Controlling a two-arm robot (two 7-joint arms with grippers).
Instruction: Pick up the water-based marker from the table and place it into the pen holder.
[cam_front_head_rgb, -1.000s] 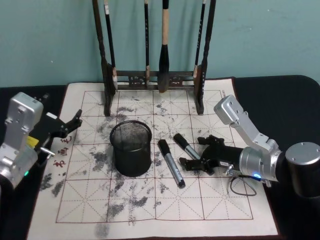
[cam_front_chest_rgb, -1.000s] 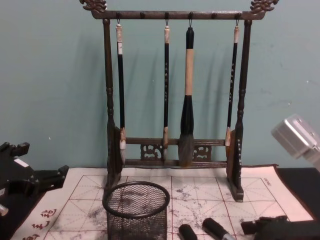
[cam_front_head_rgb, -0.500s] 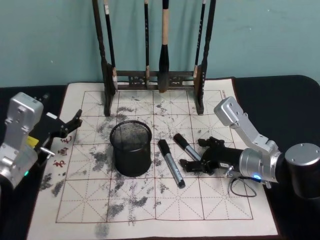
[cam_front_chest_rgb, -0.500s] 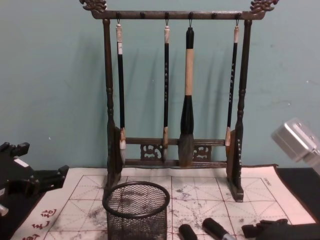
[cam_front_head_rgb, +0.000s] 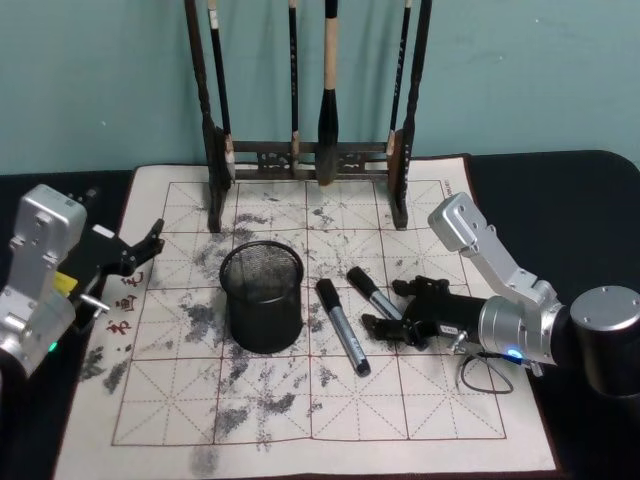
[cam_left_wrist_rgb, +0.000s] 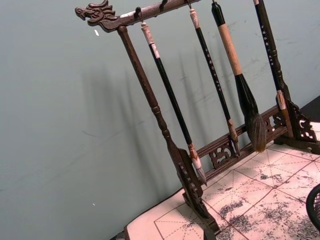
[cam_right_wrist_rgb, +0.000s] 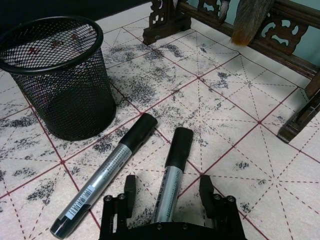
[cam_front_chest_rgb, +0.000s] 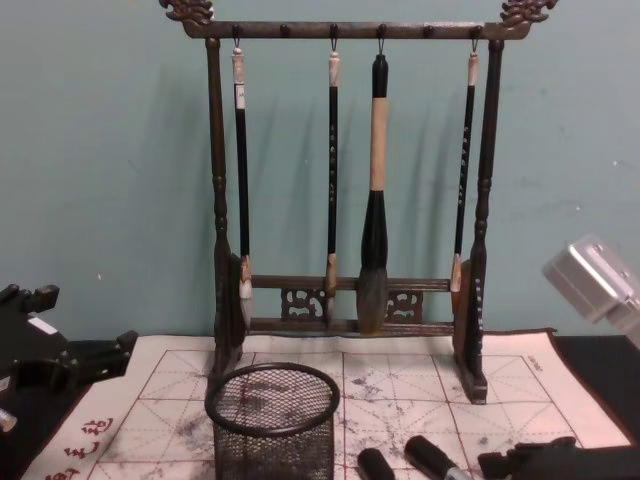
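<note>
The right gripper (cam_front_head_rgb: 383, 305) is sitting low over the ink-stained grid paper (cam_front_head_rgb: 250, 400) at the right of centre in the head view, its arm reaching in from the lower right. Its jaws are standing wide, one on each side of the grey barrel of a marker (cam_front_head_rgb: 366, 289). In the right wrist view that marker (cam_right_wrist_rgb: 172, 167) is lying flat between the two fingers (cam_right_wrist_rgb: 130, 189), with a gap showing on each side, so nothing is being gripped. Its black cap is pointing toward the top of the frame.

A second marker (cam_front_head_rgb: 343, 328) is lying just beside the first, nearer the pen holder (cam_front_head_rgb: 262, 298). The two black caps are lying close together and the barrels are spreading apart.

The pen holder is standing upright on the paper at the centre of the head view, left of both markers and apart from them. In the chest view it (cam_front_chest_rgb: 272, 420) is showing at the bottom centre, in front of the brush rack (cam_front_chest_rgb: 350, 300).

The rack is standing at the back edge of the paper with four brushes (cam_front_chest_rgb: 378, 180) hanging from its top bar.

The left gripper (cam_front_head_rgb: 148, 250) is idling at the left edge of the head view, over the paper's border, with its jaws apart and holding nothing. The black bench (cam_front_head_rgb: 560, 200) is showing around the paper.
</note>
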